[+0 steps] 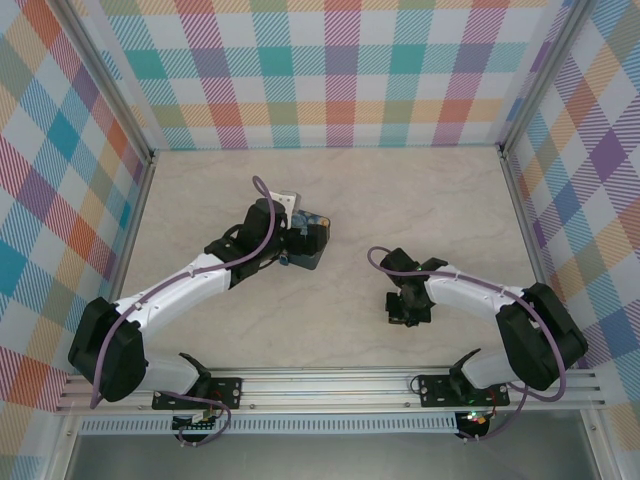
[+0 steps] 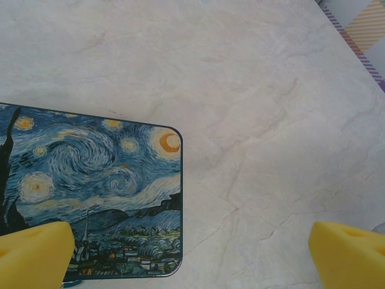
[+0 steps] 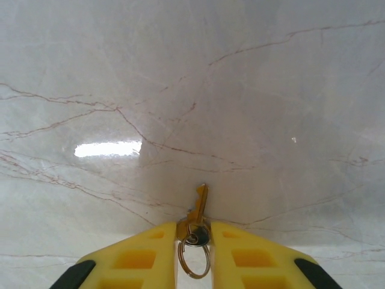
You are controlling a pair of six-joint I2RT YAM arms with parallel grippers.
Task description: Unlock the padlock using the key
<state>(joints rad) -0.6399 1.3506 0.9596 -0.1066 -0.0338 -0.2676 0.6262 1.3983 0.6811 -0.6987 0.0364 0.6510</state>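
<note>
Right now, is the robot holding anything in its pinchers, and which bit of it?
The right gripper pinches the key by its head, blade pointing out. The left gripper is open and holds nothing.

No legible text, label, brand, number or sign found in any view. The box [image 2: 96, 192] bears a swirling starry-night picture with no readable lettering. The key [image 3: 200, 198] shows no stamping that can be read.
</note>
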